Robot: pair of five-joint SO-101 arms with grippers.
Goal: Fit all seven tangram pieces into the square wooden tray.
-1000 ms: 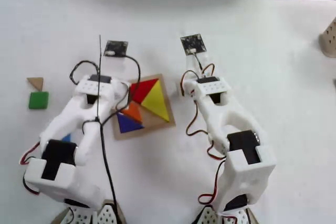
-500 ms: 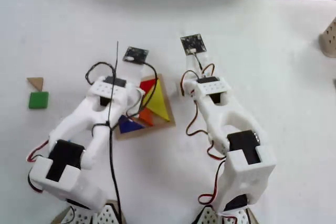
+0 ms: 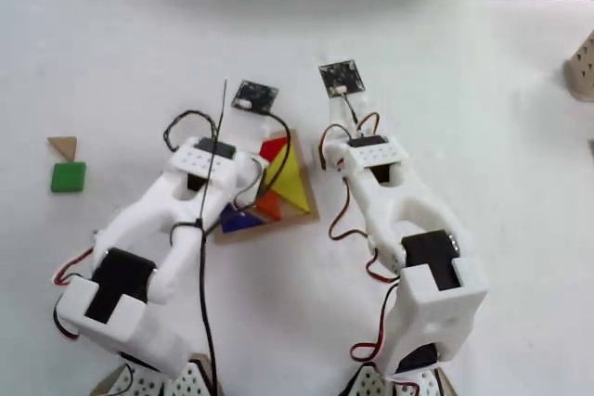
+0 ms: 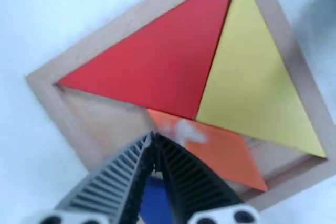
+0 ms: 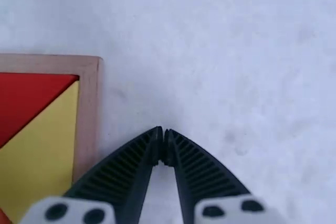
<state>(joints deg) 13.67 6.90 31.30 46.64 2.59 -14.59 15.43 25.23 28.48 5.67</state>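
Observation:
The square wooden tray [image 3: 302,213] lies between the two arms and holds a red triangle [image 4: 152,66], a yellow triangle [image 4: 252,87], an orange piece [image 4: 223,153] and a blue piece [image 3: 238,221]. My left gripper [image 4: 154,138] is shut, its tips low over the tray floor at the orange piece's corner, below the red triangle. My right gripper [image 5: 161,141] is shut over bare table just outside the tray's rim [image 5: 87,108]. A tan triangle [image 3: 63,146] and a green square [image 3: 68,177] lie far left on the table.
The left arm [image 3: 167,215] covers the tray's left part in the high view. The right arm [image 3: 399,220] stands just right of the tray. A tan object [image 3: 582,67] sits at the table's right edge. Black and red cables hang along both arms.
The left arm has swung to the right, over the tray. The tray and its pieces have shifted slightly right. The right arm has kept still.

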